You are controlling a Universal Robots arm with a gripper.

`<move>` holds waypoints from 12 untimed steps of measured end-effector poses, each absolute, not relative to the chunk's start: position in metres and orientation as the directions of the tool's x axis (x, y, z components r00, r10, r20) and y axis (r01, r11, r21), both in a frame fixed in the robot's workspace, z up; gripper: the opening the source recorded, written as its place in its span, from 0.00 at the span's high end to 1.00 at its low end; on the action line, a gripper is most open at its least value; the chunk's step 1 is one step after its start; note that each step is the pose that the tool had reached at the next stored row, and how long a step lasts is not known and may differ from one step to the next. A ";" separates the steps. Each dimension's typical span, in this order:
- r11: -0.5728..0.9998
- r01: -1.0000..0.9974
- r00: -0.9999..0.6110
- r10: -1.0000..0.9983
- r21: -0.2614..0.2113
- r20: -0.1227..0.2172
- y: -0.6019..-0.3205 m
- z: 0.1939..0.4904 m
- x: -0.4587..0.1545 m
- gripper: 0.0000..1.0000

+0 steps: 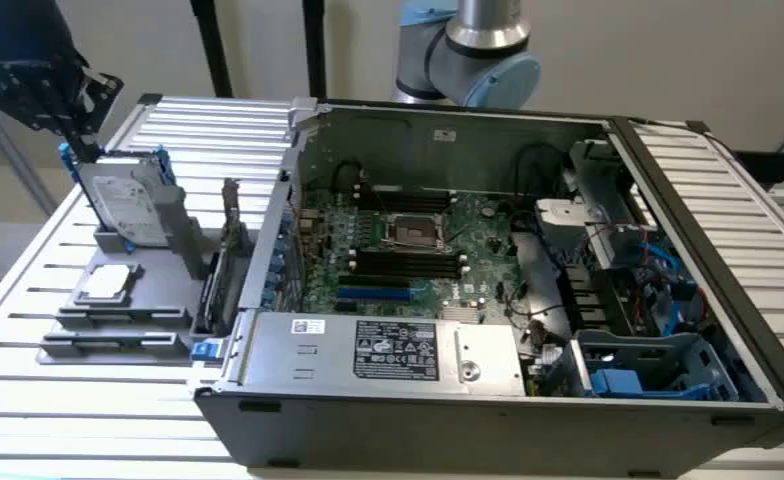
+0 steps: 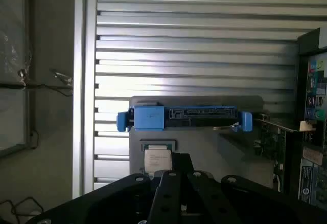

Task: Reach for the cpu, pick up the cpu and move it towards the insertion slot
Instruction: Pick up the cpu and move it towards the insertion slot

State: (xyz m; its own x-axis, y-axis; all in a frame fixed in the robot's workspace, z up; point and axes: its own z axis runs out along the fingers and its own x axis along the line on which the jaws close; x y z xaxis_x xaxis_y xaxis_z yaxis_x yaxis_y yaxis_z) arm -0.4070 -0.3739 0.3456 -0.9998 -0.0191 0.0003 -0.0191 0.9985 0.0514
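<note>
Exterior view: I saw the tool (image 1: 75, 130) closed, holding nothing, well apart from the cpu (image 1: 109, 284) on its grey holder (image 1: 159, 300).

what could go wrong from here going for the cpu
1. The gripper is shut near the upright hard drive. Coming down like that, it may push the cpu rather than grasp it.
2. The hard drive stands right beside the cpu on the same holder, so a descent could clip its blue rails.
3. The slot lies inside the computer, past the case wall. A low carry might strike it.
</note>
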 end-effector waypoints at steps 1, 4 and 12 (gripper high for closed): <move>0.998 -0.019 -1.000 -0.019 0.052 0.000 -0.374 0.346 -0.407 0.89; 0.998 -0.019 -1.000 -0.019 0.054 0.000 -0.374 0.346 -0.407 0.89; 0.998 -0.019 -1.000 -0.019 0.057 0.000 -0.374 0.346 -0.406 0.89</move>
